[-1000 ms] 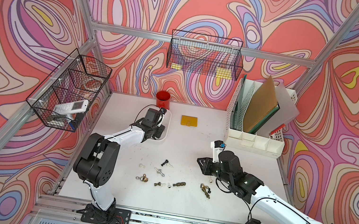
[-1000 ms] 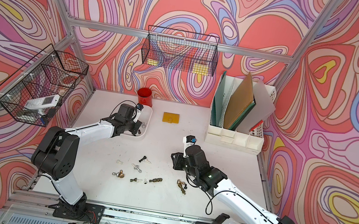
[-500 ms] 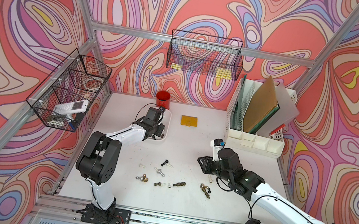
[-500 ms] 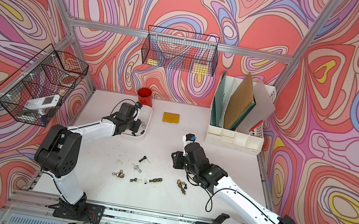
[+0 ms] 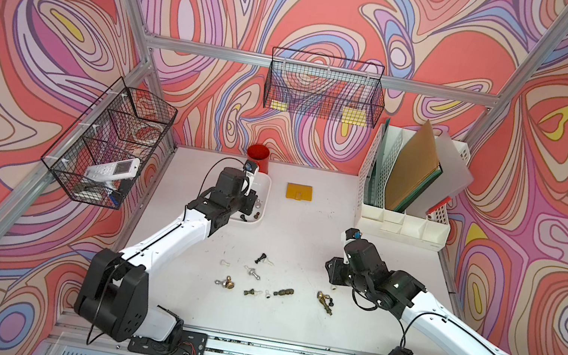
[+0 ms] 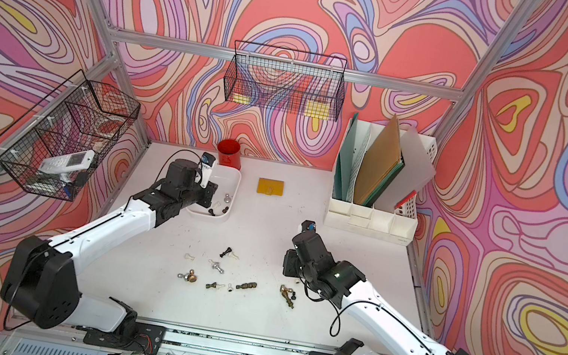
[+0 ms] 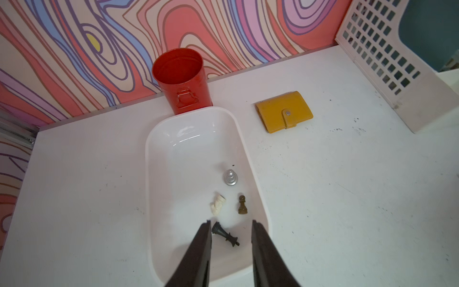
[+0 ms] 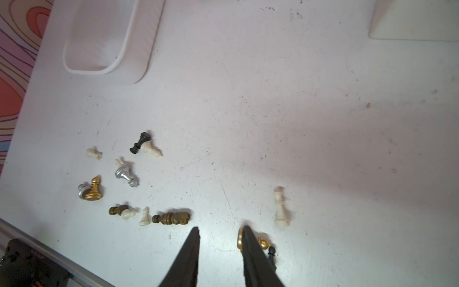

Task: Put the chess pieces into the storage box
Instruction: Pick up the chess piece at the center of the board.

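Note:
The white storage box (image 7: 173,139) stands at the back left of the table, also seen in both top views (image 5: 264,184) (image 6: 234,178). My left gripper (image 7: 231,223) hangs open over its near end. A black chess piece (image 7: 224,234) lies loose on the box floor between the fingers. Silver (image 7: 230,177), white (image 7: 217,204) and dark brass (image 7: 242,205) pieces also rest inside. My right gripper (image 8: 221,228) stands open low over the table with nothing between its fingers. A gold piece (image 8: 263,242) lies just outside one finger. Several more pieces (image 8: 124,172) are scattered at mid-table, and the white ones lie on their sides.
A red cup (image 7: 182,79) touches the box's far end. A yellow wallet (image 7: 284,111) lies beside it. The white file rack (image 5: 406,192) with folders fills the back right. Wire baskets hang on the left wall (image 5: 110,144) and on the back wall (image 5: 323,88).
My left gripper has opened over the box and the black piece now lies loose on the box floor. The right gripper's jaws have spread a little wider.

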Motion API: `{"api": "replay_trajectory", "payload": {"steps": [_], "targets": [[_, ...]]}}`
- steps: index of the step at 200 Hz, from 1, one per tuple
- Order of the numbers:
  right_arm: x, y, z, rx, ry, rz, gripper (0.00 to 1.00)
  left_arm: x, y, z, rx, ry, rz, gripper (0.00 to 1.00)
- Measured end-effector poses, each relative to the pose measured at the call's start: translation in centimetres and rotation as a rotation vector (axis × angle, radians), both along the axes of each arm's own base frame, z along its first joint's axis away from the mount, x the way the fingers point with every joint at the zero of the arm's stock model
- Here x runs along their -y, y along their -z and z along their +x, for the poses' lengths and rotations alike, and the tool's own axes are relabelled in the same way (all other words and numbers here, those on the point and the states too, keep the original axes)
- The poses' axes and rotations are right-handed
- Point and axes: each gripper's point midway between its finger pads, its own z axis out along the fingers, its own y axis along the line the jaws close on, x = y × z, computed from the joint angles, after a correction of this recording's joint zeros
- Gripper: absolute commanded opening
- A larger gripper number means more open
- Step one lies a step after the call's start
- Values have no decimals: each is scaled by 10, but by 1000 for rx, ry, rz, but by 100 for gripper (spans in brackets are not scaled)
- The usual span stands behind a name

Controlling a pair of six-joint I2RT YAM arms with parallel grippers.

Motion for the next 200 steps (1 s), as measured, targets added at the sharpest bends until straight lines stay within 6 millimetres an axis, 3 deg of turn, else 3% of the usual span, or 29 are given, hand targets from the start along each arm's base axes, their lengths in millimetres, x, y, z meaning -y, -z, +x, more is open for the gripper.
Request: {"api": "replay_trajectory", "payload": {"steps": [16,46,71,100,133,200], "targets": [[8,16,2,-38,26,-59,31,20,1,-26,-21,76,5,35],[25,64,11,-179,72,-189,31,50,-4,-74,-75,234,3,35],[35,92,17,-264,84,-259,31,51,-11,-105,-104,315,-14,36],[33,102,25,-299,68,-278,30,47,-10,-135,-120,384,-32,37],[24,110,28,-335,39,-264,29,40,3,-151,-131,411,-10,37],[21,121,21,-387,18,-263,29,37,7,-154,-140,426,19,38]]}}
